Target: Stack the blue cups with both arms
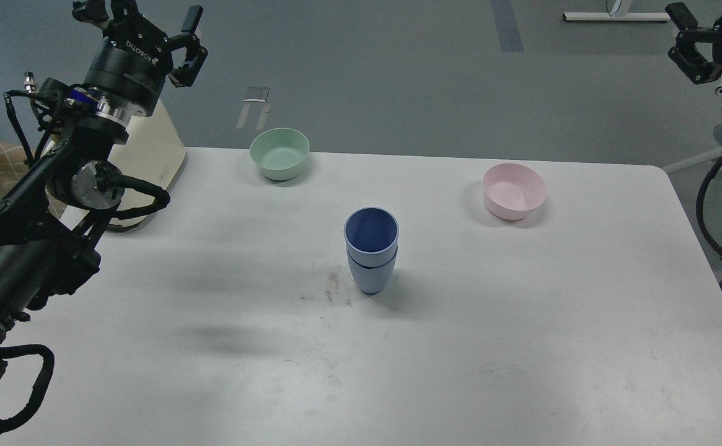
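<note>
The blue cups (370, 257) stand nested mid-tabletop (522, 347); both the left pincer (165, 28) and right pincer (686, 43) hang empty, spread apart, best kept high and clear.

White table (522, 347) with rounded corners is filling most of the view; its top is showing scuffs and a dark smudge near the middle. Grey floor (398, 80) is lying beyond, carrying a darker stripe (507, 25) and a pale taped patch (255, 105). White stand legs (615, 17) are showing at top right. Soft shadows are falling across the table's left half.
</note>
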